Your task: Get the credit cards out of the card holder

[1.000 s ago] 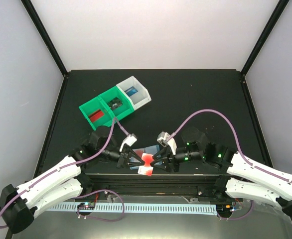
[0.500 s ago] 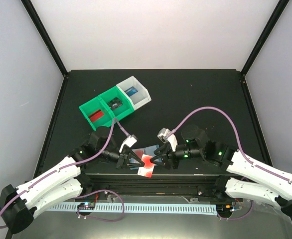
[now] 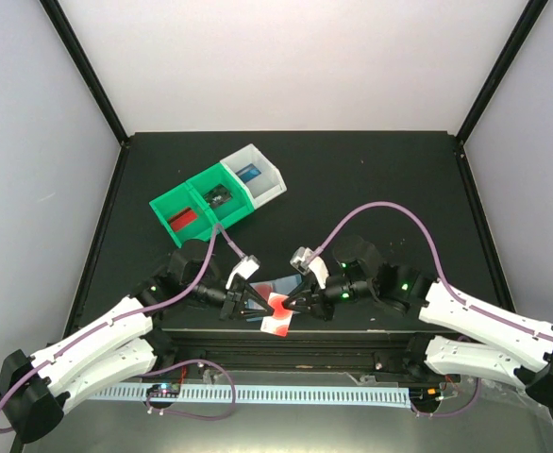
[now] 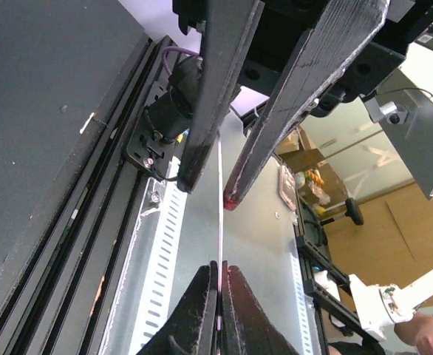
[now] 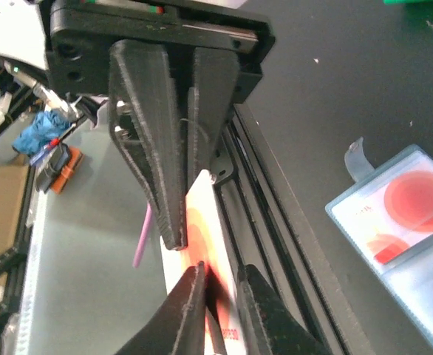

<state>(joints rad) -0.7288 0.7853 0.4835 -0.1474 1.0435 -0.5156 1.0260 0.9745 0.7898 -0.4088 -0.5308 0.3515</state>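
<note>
A white credit card with a round red mark (image 3: pixel 278 317) hangs at the table's near edge. My left gripper (image 3: pixel 260 307) is shut on it. In the left wrist view the card (image 4: pixel 220 192) shows edge-on, pinched between the left gripper (image 4: pixel 220 279). My right gripper (image 3: pixel 292 306) is open, with a finger on each side of the same card (image 5: pixel 205 214). In the right wrist view the right gripper (image 5: pixel 224 270) straddles it. The pale blue card holder (image 3: pixel 284 282) lies flat just behind. It shows in the right wrist view (image 5: pixel 405 222) with red-marked cards inside.
A green bin (image 3: pixel 204 203) at the back left holds a red card (image 3: pixel 184 219) and a black card (image 3: pixel 218 196). A white bin (image 3: pixel 258 176) beside it holds a blue card (image 3: pixel 250 174). The metal rail (image 3: pixel 286 342) runs along the near edge.
My right gripper has moved left to the card, and its fingers now stand on either side of it. My left gripper has kept hold of the card in place.
</note>
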